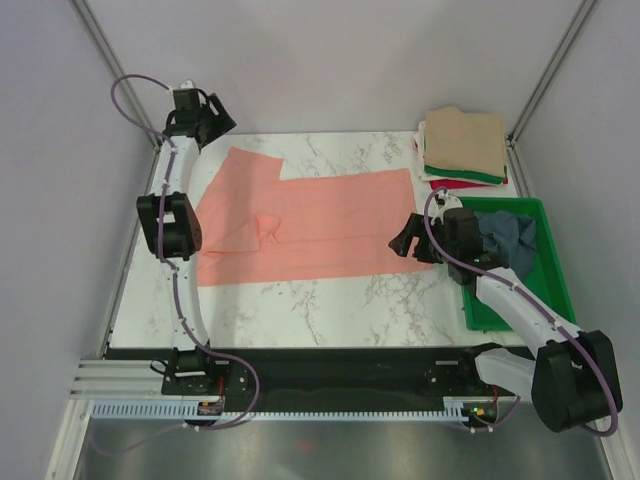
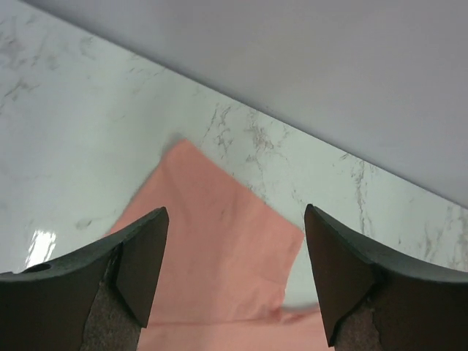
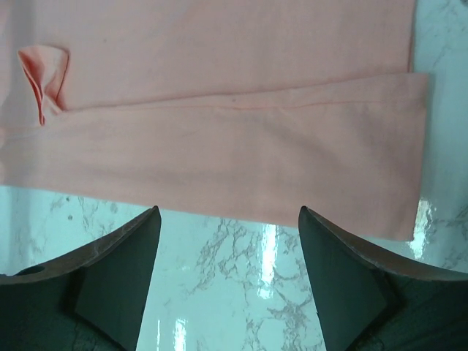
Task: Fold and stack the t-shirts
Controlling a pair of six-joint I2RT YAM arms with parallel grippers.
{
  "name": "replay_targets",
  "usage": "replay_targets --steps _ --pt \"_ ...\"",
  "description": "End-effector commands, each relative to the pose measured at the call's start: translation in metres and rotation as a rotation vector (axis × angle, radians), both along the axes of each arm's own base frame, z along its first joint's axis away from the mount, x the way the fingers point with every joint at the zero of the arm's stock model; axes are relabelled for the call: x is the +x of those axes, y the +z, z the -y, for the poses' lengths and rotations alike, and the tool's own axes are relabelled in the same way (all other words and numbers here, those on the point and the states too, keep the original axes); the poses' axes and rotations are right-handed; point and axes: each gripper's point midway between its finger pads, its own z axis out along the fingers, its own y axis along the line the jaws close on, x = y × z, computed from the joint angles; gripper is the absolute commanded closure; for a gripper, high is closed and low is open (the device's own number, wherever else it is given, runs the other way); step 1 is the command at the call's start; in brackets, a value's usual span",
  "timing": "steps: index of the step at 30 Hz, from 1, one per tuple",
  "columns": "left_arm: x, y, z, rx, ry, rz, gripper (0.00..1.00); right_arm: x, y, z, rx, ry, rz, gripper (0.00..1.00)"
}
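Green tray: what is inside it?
A crumpled slate blue-grey shirt lies in the green tray's far end. The right arm crosses over its near-left part, so anything lying under there is hidden.

Spread t-shirt [image 1: 320, 225] lies left of tray [image 1: 552, 268], folded stack [image 1: 463, 145] behind tray

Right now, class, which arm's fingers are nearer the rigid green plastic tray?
Right. The right fingers hang beside the rigid green plastic tray's left rim, above the salmon-pink cloth t-shirt's edge; the left fingers hang at the table's far left corner, the whole shirt between.
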Motion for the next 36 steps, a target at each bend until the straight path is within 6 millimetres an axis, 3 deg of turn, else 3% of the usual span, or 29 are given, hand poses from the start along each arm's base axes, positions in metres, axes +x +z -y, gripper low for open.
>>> replay_targets --steps 1,2,7,10,11,17,21,28,31,34,36 --pt "0.02 -0.022 0.007 0.089 -0.201 0.004 0.16 -0.018 0.009 -0.011 0.017 0.087 0.066 0.16" --pt "0.028 -0.017 0.005 0.116 -0.208 0.038 0.12 -0.021 0.007 -0.014 0.022 0.097 0.064 0.16" --pt "0.05 -0.066 -0.009 0.158 -0.154 0.052 0.06 -0.03 0.009 -0.021 0.055 0.127 0.067 0.16" --pt "0.057 -0.079 -0.009 0.118 -0.145 0.057 0.06 -0.033 0.012 -0.026 0.07 0.144 0.076 0.16" --pt "0.059 -0.092 -0.007 0.089 -0.139 0.047 0.06 -0.033 0.013 -0.026 0.073 0.145 0.076 0.16" --pt "0.059 -0.102 0.012 -0.086 -0.15 0.042 0.11 -0.033 0.007 -0.025 0.056 0.146 0.063 0.16" --pt "0.056 -0.119 0.03 -0.182 -0.173 0.01 0.17 -0.034 0.005 -0.024 0.044 0.146 0.051 0.16" --pt "0.051 -0.13 0.04 -0.266 -0.182 -0.023 0.37 -0.039 0.006 -0.019 0.026 0.142 0.05 0.16" --pt "0.052 -0.129 0.037 -0.264 -0.173 -0.014 0.54 -0.04 0.006 -0.018 0.024 0.138 0.051 0.15" --pt "0.054 -0.125 0.033 -0.256 -0.166 0.001 0.86 -0.04 0.004 -0.017 0.015 0.134 0.049 0.15" --pt "0.055 -0.118 0.032 -0.249 -0.171 0.016 0.94 -0.04 0.0 -0.016 0.006 0.133 0.04 0.15"
